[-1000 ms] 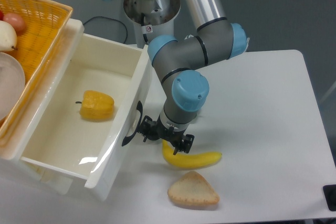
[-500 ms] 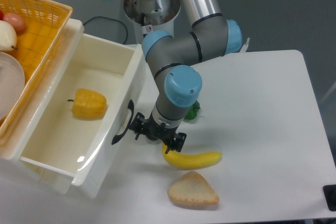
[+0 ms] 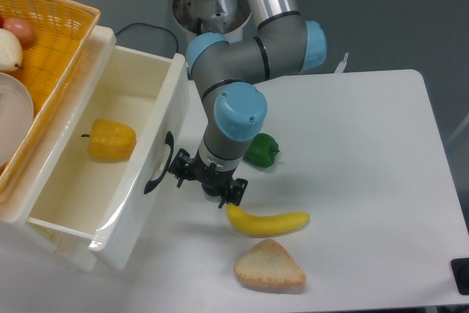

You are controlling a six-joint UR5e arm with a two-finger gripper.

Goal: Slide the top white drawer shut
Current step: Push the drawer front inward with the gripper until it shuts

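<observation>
The top white drawer (image 3: 135,214) stands pulled out at the left, its front panel slanting across the table edge, with its black curved handle (image 3: 157,164) facing right. A yellow bell pepper (image 3: 110,141) lies inside it. My gripper (image 3: 206,180) points down right beside the handle, against the drawer front. Its fingers are wide open and hold nothing. The wrist above leaves the fingertips in view. The lower drawer is hidden under the top one.
A yellow wicker basket (image 3: 55,31) with a white plate and fruit sits on the cabinet at the far left. On the table lie a green pepper (image 3: 261,150), a banana (image 3: 267,221) and a bread slice (image 3: 269,264), all just right of my gripper.
My gripper has moved left and pushed the drawer front with it. The drawer has slid in, its pepper too. The green pepper, hidden before, now shows behind the arm.
</observation>
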